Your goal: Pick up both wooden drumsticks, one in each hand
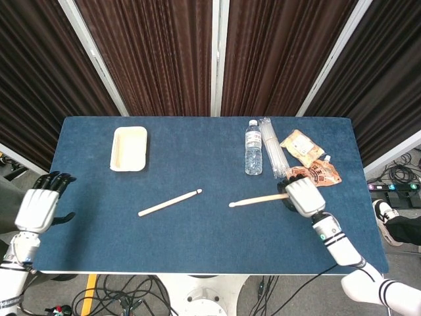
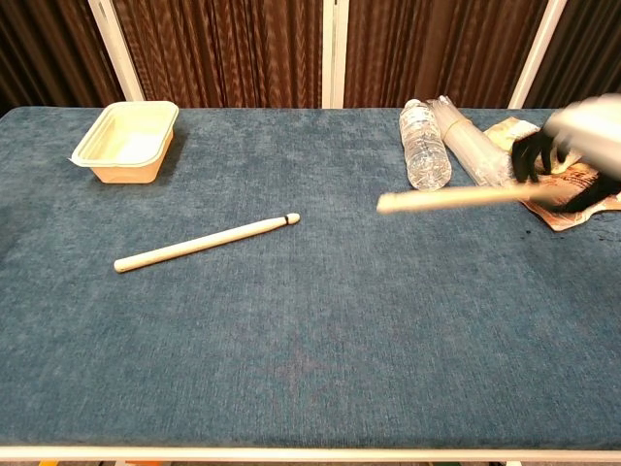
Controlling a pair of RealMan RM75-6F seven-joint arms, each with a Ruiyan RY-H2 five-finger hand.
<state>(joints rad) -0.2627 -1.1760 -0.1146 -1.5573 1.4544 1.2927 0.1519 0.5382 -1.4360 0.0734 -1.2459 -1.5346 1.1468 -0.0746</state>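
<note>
One wooden drumstick (image 1: pixel 169 203) (image 2: pixel 206 242) lies flat on the blue table (image 1: pixel 197 243), left of centre, with no hand near it. The other drumstick (image 1: pixel 258 199) (image 2: pixel 448 198) is lifted off the cloth and roughly level, its tip pointing left. My right hand (image 1: pixel 301 195) (image 2: pixel 572 146) grips its butt end at the table's right side; the chest view of it is motion-blurred. My left hand (image 1: pixel 41 207) hangs at the table's left edge, fingers spread, holding nothing. It does not appear in the chest view.
A cream tray (image 1: pixel 129 148) (image 2: pixel 126 142) sits at the back left. A water bottle (image 1: pixel 253 147) (image 2: pixel 424 145), a clear plastic sleeve (image 1: pixel 273 154) (image 2: pixel 473 147) and two snack pouches (image 1: pixel 308 161) (image 2: pixel 543 146) lie at the back right, just behind my right hand.
</note>
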